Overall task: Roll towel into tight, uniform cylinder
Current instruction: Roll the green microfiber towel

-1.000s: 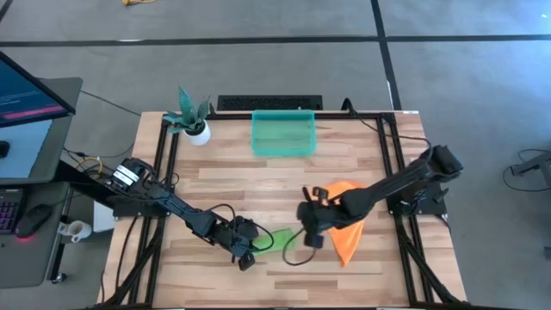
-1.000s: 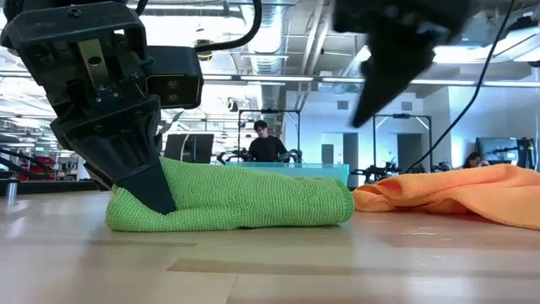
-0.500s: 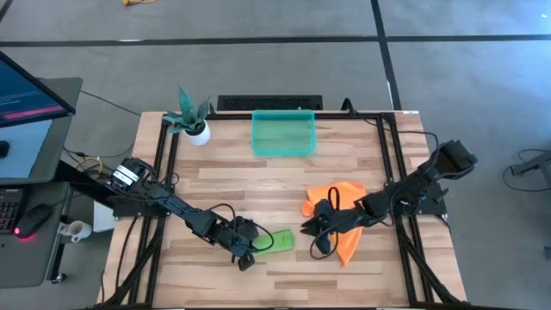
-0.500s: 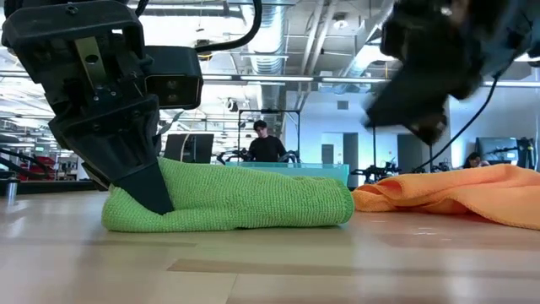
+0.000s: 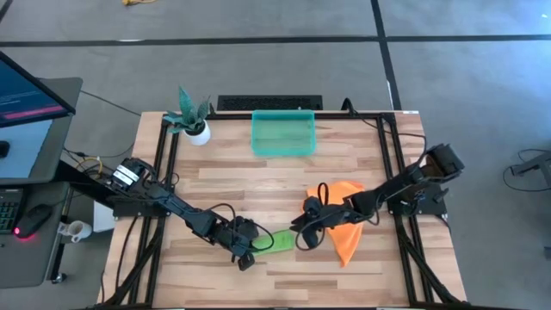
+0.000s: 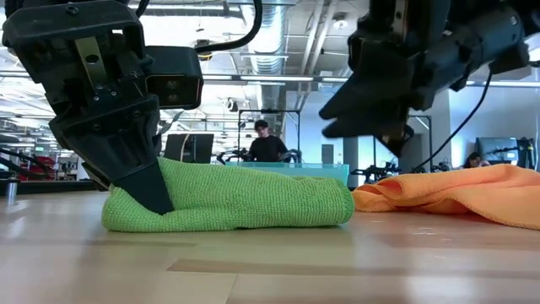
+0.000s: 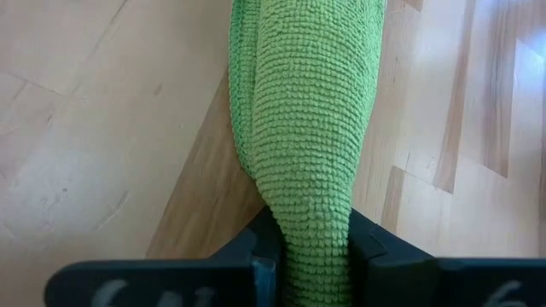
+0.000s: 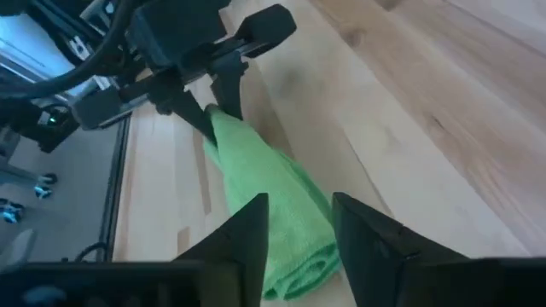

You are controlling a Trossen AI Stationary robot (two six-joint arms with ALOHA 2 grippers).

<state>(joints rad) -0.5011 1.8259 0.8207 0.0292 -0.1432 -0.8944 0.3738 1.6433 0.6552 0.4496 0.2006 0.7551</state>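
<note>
Towel, green and already rolled into a short cylinder, lies on the wooden table near its front edge. The left gripper pinches one end of the roll, jaws narrow around the cloth. The right gripper hovers above the roll's other end, jaws parted and empty. An orange cloth lies just beside the green roll.

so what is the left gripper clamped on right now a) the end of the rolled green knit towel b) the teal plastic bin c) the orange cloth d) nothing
a, the left gripper pinches one end of the rolled green knit towel between its dark fingers.
</note>
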